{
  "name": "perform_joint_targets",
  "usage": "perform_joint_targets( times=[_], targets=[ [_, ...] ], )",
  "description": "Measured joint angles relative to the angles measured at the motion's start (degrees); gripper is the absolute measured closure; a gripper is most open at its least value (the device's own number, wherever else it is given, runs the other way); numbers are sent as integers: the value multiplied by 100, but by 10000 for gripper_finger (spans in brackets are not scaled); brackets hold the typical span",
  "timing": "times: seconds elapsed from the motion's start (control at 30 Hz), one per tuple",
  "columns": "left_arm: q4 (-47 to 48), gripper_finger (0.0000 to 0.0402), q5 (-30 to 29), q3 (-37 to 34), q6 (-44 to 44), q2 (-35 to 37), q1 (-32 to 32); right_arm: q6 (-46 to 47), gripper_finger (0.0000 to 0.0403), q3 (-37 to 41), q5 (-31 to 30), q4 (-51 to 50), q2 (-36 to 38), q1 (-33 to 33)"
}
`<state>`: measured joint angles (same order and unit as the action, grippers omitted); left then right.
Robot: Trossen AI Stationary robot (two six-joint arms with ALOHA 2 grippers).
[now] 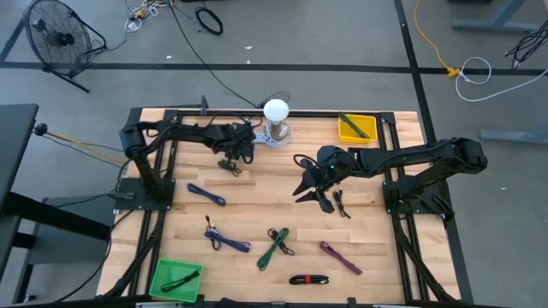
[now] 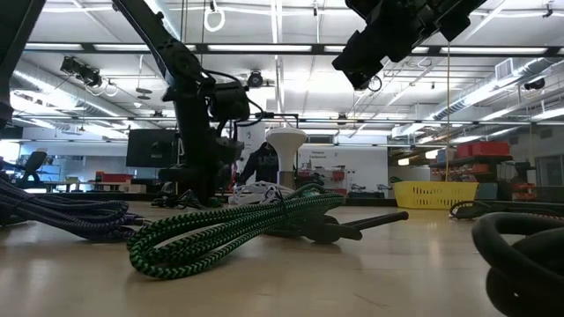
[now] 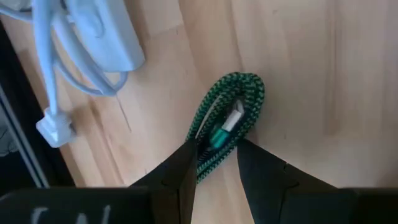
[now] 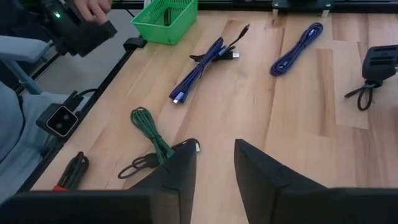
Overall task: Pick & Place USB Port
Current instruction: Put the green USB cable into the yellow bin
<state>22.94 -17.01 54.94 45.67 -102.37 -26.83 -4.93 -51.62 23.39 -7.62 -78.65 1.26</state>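
My left gripper (image 1: pixel 229 157) stands low over the far middle of the table, fingers pointing down and part open around a folded green braided USB cable (image 3: pixel 233 106) that has a silver plug. From above this cable (image 1: pixel 229 166) is hidden by the gripper. My right gripper (image 1: pixel 310 192) hovers open above the table's middle and holds nothing. In the low view it hangs high (image 2: pixel 366 60). A black cable (image 1: pixel 341 204) lies on the wood just to its right. My left gripper has one end of the folded cable bundle (image 3: pixel 210 154) between its two fingers (image 3: pixel 180 177), coming from above with the fingers pointing down. The looped end with the plug (image 3: pixel 242 93) sticks out past the fingertips, close to the wood. It is not lifted yet.
Loose on the table are blue cables (image 1: pixel 207 195) (image 1: pixel 224 239), a second green cable (image 1: pixel 274 248), a magenta one (image 1: pixel 341 257) and a red-black one (image 1: pixel 308 279). There is a yellow bin (image 1: pixel 357 128) at the far right, a green bin (image 1: pixel 175 278) at the near left and a white lamp (image 1: pixel 276 120) at the far edge. A person's hand (image 4: pixel 93 7) shows beyond the table.
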Motion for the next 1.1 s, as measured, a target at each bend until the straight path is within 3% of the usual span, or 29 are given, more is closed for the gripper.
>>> perform_joint_targets(
  times=[0.2,0.4,0.67,0.77,0.9,1.1],
  targets=[
    [-30,291,127,24,-3,-142,-147,-3,291,0,-31,7,0,0],
    [55,388,262,153,-418,-89,-151,-25,291,0,-373,40,0,2],
    [546,398,394,685,-1186,-85,-102,-9,291,2,-646,55,0,4],
    [1189,398,395,1080,-1491,-85,-38,-24,291,2,-718,52,0,4],
    [2102,399,533,1667,-1935,-4,9,-52,291,2,-1283,33,0,9],
    [2055,400,1225,1965,-2315,926,98,-50,291,2,-1752,7,0,149]
  ],
)
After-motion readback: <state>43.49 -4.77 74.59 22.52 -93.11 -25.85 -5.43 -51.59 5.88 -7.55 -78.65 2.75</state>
